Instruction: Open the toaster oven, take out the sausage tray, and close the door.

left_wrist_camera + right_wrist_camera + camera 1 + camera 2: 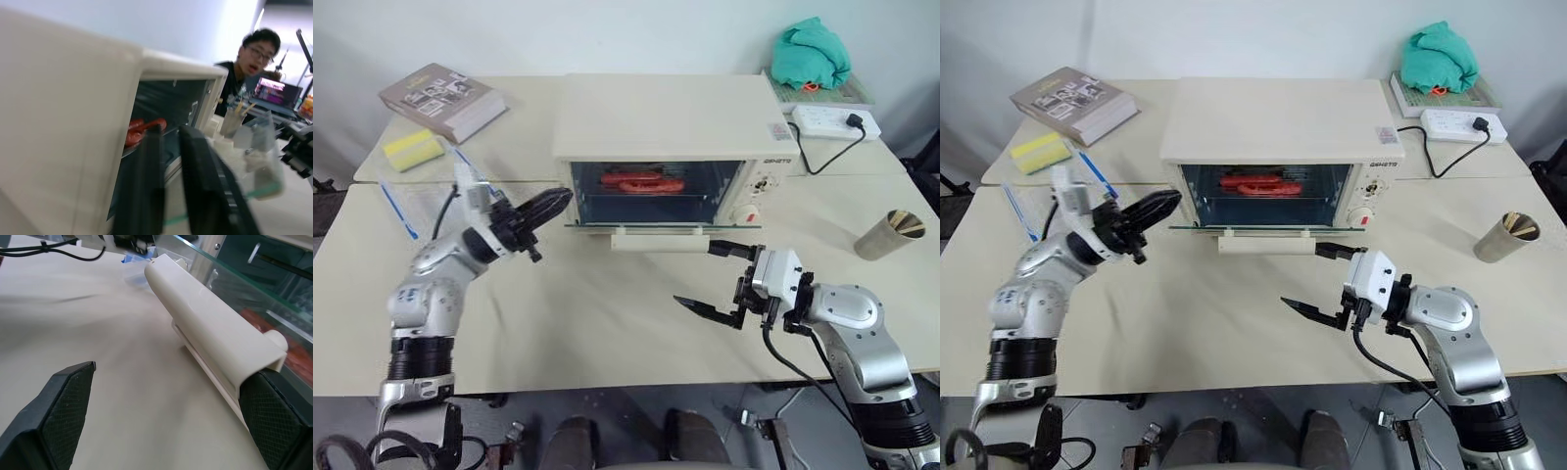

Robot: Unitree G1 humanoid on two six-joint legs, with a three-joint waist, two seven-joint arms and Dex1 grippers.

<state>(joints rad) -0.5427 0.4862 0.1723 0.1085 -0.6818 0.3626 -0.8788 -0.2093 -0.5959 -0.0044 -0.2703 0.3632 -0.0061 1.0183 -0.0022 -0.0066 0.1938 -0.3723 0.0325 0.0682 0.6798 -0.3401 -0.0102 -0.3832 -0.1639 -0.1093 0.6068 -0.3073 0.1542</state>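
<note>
The cream-white toaster oven (671,122) stands at the middle back of the table. Its glass door (607,223) is tilted partly open, with the bar handle (661,240) at its front edge. Inside, two red sausages (641,182) rest on the sausage tray, whose metal is hard to make out behind them. My left gripper (558,201) is shut on nothing, its tip at the oven's front left corner, just above the door's left end. My right gripper (697,274) is open and level, with one finger (274,416) at the handle's (210,328) right end and the other out over the bare table.
A book (442,100), a yellow sponge (413,149) and a clear bag with blue strips (411,196) lie at the back left. A power strip (834,121), a green cloth (811,54) and a cardboard cup (891,233) are on the right. A person (254,54) sits beyond the table.
</note>
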